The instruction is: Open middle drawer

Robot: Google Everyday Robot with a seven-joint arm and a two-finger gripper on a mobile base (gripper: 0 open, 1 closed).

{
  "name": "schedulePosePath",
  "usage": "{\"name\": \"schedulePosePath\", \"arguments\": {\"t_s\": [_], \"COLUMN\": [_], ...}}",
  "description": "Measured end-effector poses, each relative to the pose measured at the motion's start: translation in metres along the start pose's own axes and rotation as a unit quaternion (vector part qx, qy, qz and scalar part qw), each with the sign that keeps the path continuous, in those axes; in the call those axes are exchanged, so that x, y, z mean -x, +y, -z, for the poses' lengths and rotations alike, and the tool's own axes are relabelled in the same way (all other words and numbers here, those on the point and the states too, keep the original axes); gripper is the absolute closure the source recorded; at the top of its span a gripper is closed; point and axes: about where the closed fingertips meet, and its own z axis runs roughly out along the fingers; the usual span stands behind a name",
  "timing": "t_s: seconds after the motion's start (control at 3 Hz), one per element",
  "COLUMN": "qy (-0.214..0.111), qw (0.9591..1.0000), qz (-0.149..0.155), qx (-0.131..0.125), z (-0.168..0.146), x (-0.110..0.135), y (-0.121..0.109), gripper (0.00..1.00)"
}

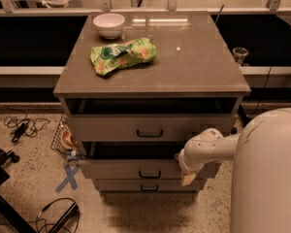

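Although the middle drawer (136,169) is not pulled out to its full length, it is seen standing out from the cabinet (150,87). A dark strip of its open inside is shown above its flat front, and that front is set forward of the bottom drawer (121,184) beneath it. The small black handle (150,174) is found at the middle of the front, with nothing on it.

The gripper (185,170) is placed at the right part of the same front, well to the right of the handle. It is close against the panel or its top edge (which of the two cannot be made out), at the end of the white arm (213,149) that is reached in from the right. Its jaws are spread, and that end is turned toward the drawer.

The top drawer (106,127) is likewise seen drawn out a little, with a dark gap under the cabinet top. On that top a white bowl (109,24) and a crumpled green bag (122,56) are laid, near each other and well apart from the work.

The task is judged to be largely done, since the drawer is plainly open. What may be left is a further pull, if a wider opening is wanted, after which the gripper is to be drawn clear.
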Motion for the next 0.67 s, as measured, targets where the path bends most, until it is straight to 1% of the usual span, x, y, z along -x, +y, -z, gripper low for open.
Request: {"name": "schedulePosePath", "arguments": {"t_s": [0.33,0.67], "qy": [0.0,0.0], "qw": [1.0,1.0], "qz": [0.0,0.0], "qx": [0.001,0.001], "z": [-0.0006,-0.0007], "x": [0.0002,0.0002], "y": [0.0007,0.0007], "gripper": [0.0,0.0]}}
